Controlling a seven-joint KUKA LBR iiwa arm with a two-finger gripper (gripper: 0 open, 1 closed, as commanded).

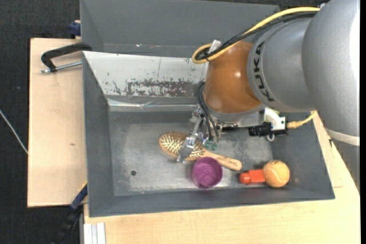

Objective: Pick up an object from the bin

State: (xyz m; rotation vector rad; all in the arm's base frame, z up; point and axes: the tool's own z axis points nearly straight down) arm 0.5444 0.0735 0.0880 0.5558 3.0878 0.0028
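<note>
My gripper (193, 146) hangs low in the middle of the bin, its fingertips right at a tan woven brush head (173, 144) with a wooden handle (224, 162) that runs off to the right. Whether the fingers touch the brush I cannot tell. Just in front of the gripper sits a purple cup (206, 172). Further right lies an orange ball with a red-orange stub (267, 175) on its left side.
The arm with its orange cover and yellow cable reaches in from the right, over the bin's right half. The bin's back wall slopes up behind the gripper. Bare floor lies to the left of the brush.
</note>
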